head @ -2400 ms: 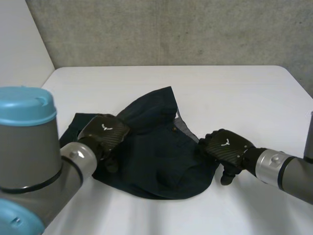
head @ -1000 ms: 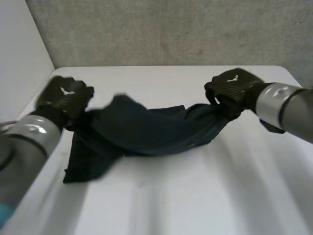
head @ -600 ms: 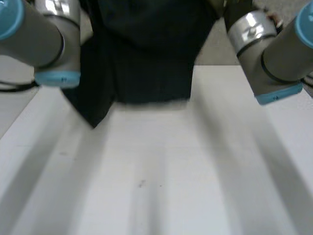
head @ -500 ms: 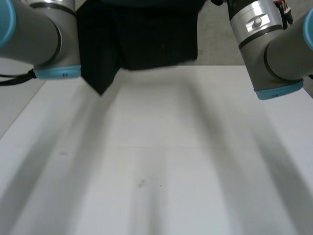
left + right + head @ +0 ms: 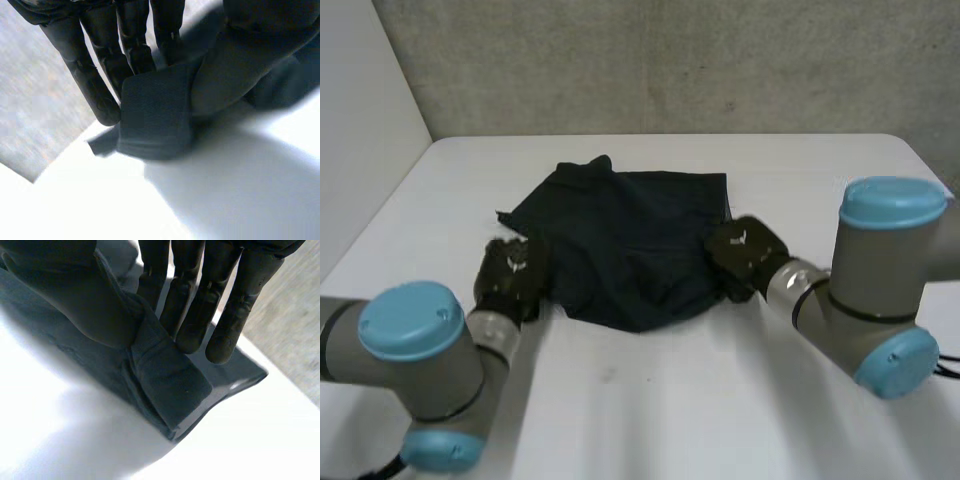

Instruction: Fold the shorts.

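The shorts (image 5: pixel 630 245) lie opened out and rumpled on the table (image 5: pixel 720 400), spreading away beyond my fingertips and between my two hands. My left hand (image 5: pixel 510 275) has their near left corner: a thick hemmed fold sits under my straight fingers (image 5: pixel 100 75), and my thumb presses it up against them, so I am pinching cloth. My right hand (image 5: pixel 745 255) does the same at the near right corner, with the fold clamped between thumb and straight, close-set fingers (image 5: pixel 200 305).

I judge the two corners are held this way so the near edge can be pulled taut between my hands and carried over the rest as one straight fold line. The cloth past my fingertips is bunched, so it may need smoothing.

Both hands sit low, backs up, at table level. My arms reach in from the near side with the elbows bent and set wide apart.
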